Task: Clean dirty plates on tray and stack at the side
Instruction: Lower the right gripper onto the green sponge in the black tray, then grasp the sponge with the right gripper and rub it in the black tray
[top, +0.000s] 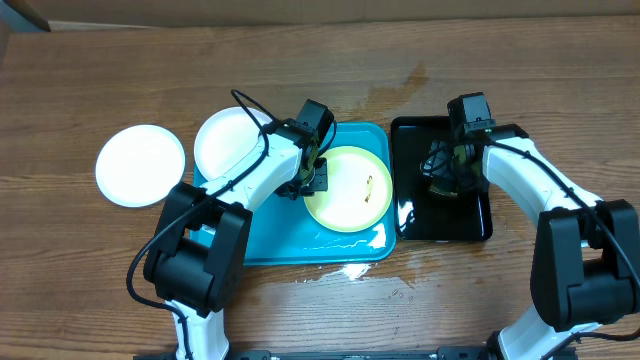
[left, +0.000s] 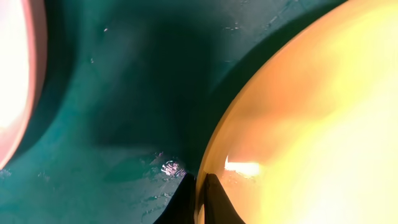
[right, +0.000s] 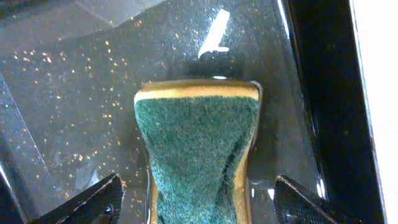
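A pale yellow-green plate (top: 348, 188) with a small dark smear lies on the right half of the turquoise tray (top: 270, 235). My left gripper (top: 311, 178) is shut on that plate's left rim. In the left wrist view its two dark fingertips (left: 214, 200) pinch the edge of the yellow-green plate (left: 311, 124) above the tray (left: 124, 93). One white plate (top: 228, 140) overlaps the tray's back left corner. Another white plate (top: 140, 165) lies on the table to the left. My right gripper (right: 199, 205) is open astride a green and yellow sponge (right: 196, 149), its fingers apart from it.
The sponge rests in a narrow glossy black tray (top: 410, 210) right of the turquoise one, with my right gripper (top: 447, 165) over it. A small puddle (top: 340, 270) shines on the wooden table by the turquoise tray's front edge.
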